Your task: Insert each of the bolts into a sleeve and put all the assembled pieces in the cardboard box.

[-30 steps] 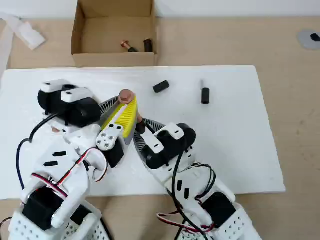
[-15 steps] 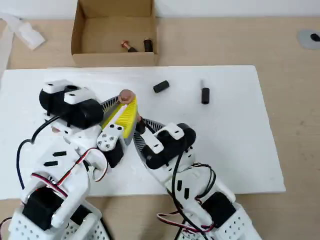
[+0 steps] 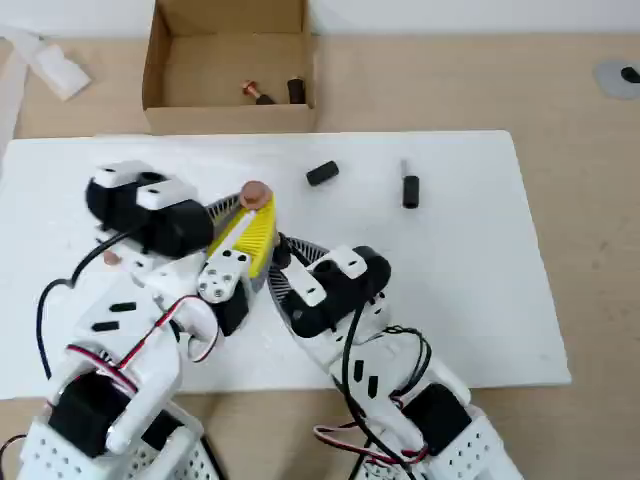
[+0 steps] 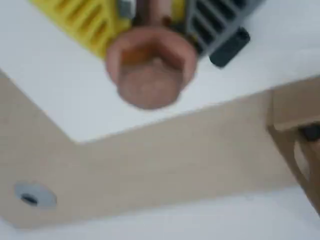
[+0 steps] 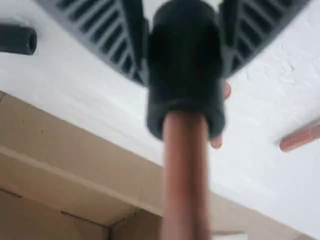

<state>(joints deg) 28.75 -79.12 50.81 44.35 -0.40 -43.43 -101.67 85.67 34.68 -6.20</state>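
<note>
Lying on tan table (image 3: pixel 580 100), white mat (image 3: pixel 460 280); left tool (image 3: pixel 249 204) grips bolt (image 4: pixel 150 70), right tool (image 3: pixel 280 250) grips sleeve (image 5: pixel 185 65).

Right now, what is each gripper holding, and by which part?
Left gripper: bolt, by the shank behind its head. Right gripper: sleeve, by its sides.

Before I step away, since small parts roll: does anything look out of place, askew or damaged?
Nothing stands out. The left gripper holds a bolt whose shaft meets the sleeve in the right gripper; two loose sleeves and a spare bolt lie on the white mat.
</note>
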